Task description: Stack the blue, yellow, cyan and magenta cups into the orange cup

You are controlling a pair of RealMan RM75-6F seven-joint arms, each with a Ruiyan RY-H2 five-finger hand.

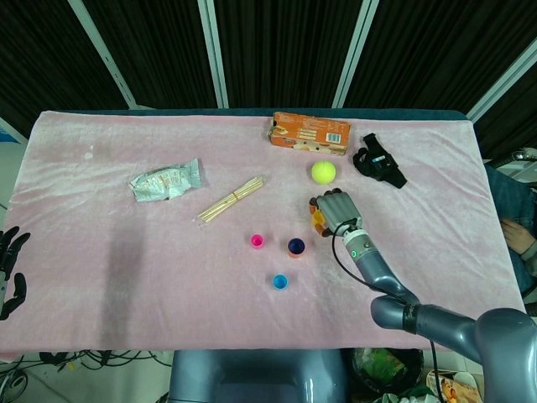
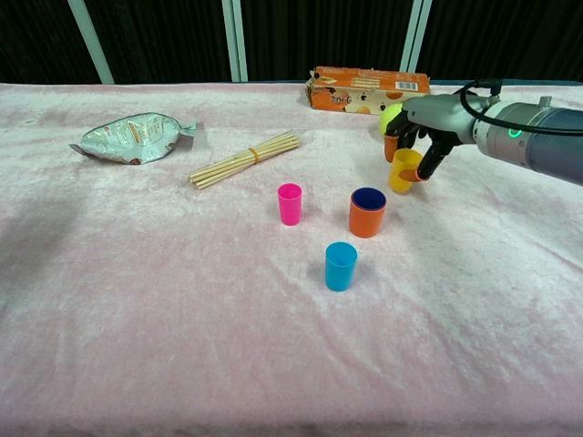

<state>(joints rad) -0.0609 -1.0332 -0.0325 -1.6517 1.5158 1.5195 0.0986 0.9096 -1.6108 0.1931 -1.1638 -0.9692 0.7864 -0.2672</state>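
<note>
Yellow cup in hand, orange stack waiting.
Your right robot hand [image 2: 414, 137] grips the small yellow plastic cup [image 2: 402, 170], tilted, near the orange plastic cup [image 2: 366, 218] already holding the blue plastic cup [image 2: 369, 198]; your left robot hand [image 1: 10, 270] idles with fingers spread, off the pink-clothed worktop [image 2: 137, 300].

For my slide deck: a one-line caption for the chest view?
Right hand grips the tilted yellow cup behind the orange cup.

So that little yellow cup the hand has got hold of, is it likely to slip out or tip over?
The yellow cup looks like smooth, thin plastic, so probably light and a bit slippery. The right hand pinches it near the rim and it already leans, so it may swing in the grip. Being narrow and tall, it would probably tip easily on the soft pink cloth.
</note>
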